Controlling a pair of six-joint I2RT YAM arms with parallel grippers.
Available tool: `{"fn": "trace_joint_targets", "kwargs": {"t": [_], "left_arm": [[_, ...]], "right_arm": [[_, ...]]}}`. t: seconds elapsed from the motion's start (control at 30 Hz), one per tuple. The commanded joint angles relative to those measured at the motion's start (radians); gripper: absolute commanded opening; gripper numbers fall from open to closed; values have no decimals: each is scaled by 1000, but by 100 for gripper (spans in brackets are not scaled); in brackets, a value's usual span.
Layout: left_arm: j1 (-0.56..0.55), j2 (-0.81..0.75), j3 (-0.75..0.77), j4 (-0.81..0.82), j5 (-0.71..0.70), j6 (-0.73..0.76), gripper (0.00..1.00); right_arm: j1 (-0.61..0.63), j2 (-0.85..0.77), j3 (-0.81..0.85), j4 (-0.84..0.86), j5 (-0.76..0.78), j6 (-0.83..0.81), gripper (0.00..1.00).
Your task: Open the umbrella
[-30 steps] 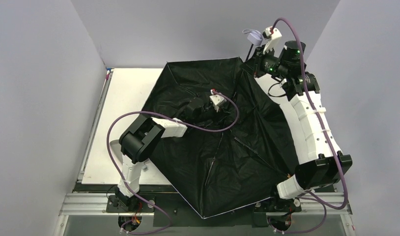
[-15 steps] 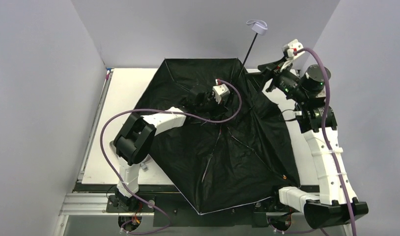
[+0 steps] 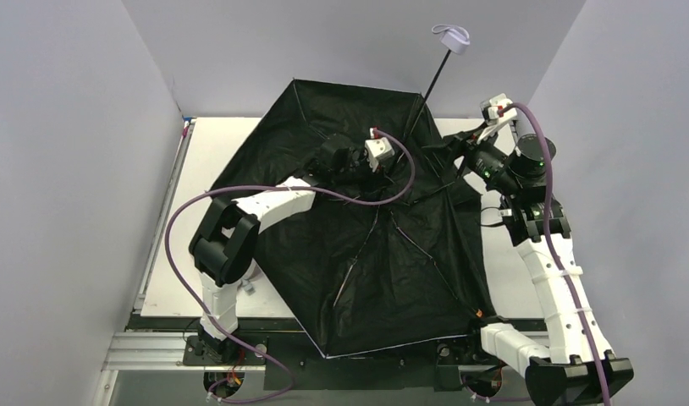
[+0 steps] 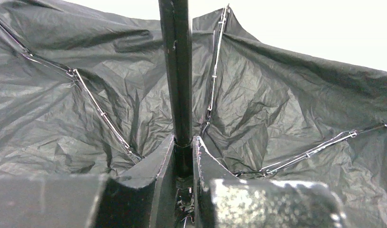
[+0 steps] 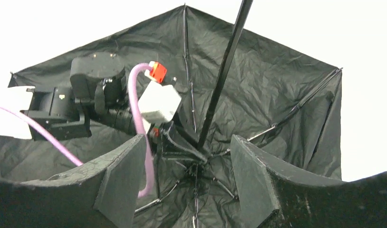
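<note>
I'd call the umbrella point(image 3: 383, 254) basically open, spread over the table point(image 3: 214, 161), shaft point(image 4: 182, 71) aiming 1 o'clock. My left hand point(image 4: 184, 156) grips the shaft; right hand point(image 5: 184, 161) is open and empty. More than letting go remains, I reckon.

2 arms up: left arm point(image 3: 278, 200) and right arm point(image 3: 561, 296), both white shells over black joints. A purple cable point(image 5: 135, 114) trails each one. There's a white camera box point(image 5: 158, 102), red plug point(image 5: 158, 71) on top. Small green lights point(image 3: 496, 172) glow on the right wrist. On the right pincer point(image 5: 187, 175), matte black fingers point(image 5: 251, 175).
</note>
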Motion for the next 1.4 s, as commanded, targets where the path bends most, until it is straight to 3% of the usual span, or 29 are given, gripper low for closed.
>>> {"fn": "trace_joint_targets", "kwargs": {"t": [0.0, 0.37, 0.47, 0.53, 0.57, 0.63, 0.7, 0.8, 0.83, 1.0, 1.37], "left_arm": [[-5, -77, -62, 154, 97, 13, 0], [-11, -118, -194, 229, 148, 54, 0], [-5, -137, -250, 250, 147, 59, 0], [-1, -148, -280, 252, 145, 73, 0], [0, -154, -289, 255, 142, 81, 0], [6, -156, -314, 262, 134, 71, 2], [13, -151, -311, 268, 106, 40, 14], [17, -142, -294, 266, 68, 9, 23], [18, -137, -292, 275, 56, -4, 31], [14, -118, -266, 332, 48, -51, 42], [-1, -57, -227, 436, 102, -103, 39]], "right_arm": [[-3, 63, 38, 131, 16, 38, 61], [82, 253, 119, 223, 27, 31, 61], [107, 289, 169, 218, 69, 19, 58], [117, 311, 196, 214, 74, 10, 46], [124, 322, 209, 210, 72, 8, 30], [134, 331, 227, 197, 64, -2, 8], [144, 330, 231, 190, 57, -11, 0], [165, 323, 228, 175, 56, -27, 0], [170, 318, 227, 162, 58, -31, 0], [194, 310, 223, 131, 72, -55, 0], [196, 313, 244, 95, 92, -62, 0]]}}
